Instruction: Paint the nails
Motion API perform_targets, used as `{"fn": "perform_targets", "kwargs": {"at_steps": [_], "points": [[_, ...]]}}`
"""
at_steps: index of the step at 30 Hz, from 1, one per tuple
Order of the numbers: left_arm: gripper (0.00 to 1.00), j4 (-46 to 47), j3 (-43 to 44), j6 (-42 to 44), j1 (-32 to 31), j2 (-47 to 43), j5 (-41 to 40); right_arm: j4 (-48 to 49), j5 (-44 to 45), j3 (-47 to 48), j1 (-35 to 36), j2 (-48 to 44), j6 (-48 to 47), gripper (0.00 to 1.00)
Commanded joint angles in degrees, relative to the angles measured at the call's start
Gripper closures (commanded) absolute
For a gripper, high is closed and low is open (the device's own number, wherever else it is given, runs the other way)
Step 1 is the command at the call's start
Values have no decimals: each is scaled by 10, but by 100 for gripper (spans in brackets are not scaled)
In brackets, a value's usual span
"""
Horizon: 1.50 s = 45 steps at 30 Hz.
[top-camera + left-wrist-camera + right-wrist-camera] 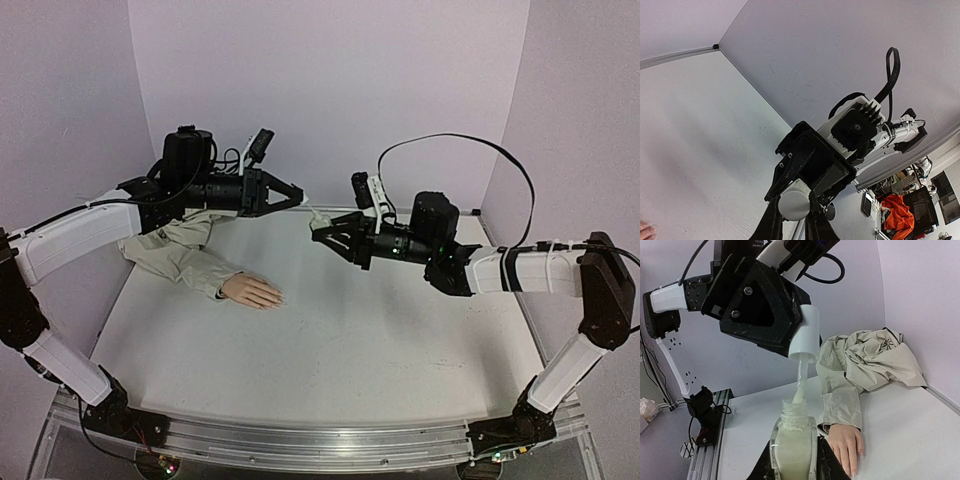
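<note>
The peach mannequin hand (255, 291) lies palm down on the white table, its beige sleeve (180, 250) bunched at the back left. It also shows in the right wrist view (846, 444), where its nails are tiny and look bare. My left gripper (300, 201) is shut on the white cap (794, 206), held in the air above the table's back middle. The cap's brush (801, 385) dips into the neck of the glass bottle (793, 450) of pale polish. My right gripper (322, 230) is shut on that bottle, right of the hand.
Lilac walls close the table at the back and on both sides. An aluminium rail (320, 442) runs along the near edge. The right arm's black cable (450, 140) loops up above it. The sleeve covers the back left corner.
</note>
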Motion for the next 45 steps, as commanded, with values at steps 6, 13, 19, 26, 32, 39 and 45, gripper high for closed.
{"fn": "perform_targets", "kwargs": {"at_steps": [6, 13, 19, 26, 32, 39, 45], "points": [[100, 31, 5, 5, -3, 0, 6, 54, -10, 33, 4, -1, -2, 100], [100, 32, 6, 6, -5, -1, 10, 55, -10, 35, 4, 2, -2, 100], [100, 32, 9, 8, -8, -2, 12, 56, -10, 37, 4, 4, 0, 100], [100, 31, 9, 9, -14, 5, 14, 62, -8, 35, 5, 0, 3, 100], [100, 31, 5, 10, -14, 8, 13, 65, -3, 34, 5, -3, 2, 100], [100, 26, -2, 10, -14, 9, 14, 70, 0, 30, 5, -7, 3, 100], [100, 17, -2, 12, -17, 13, 22, 69, -2, 34, 5, -4, 2, 100]]}}
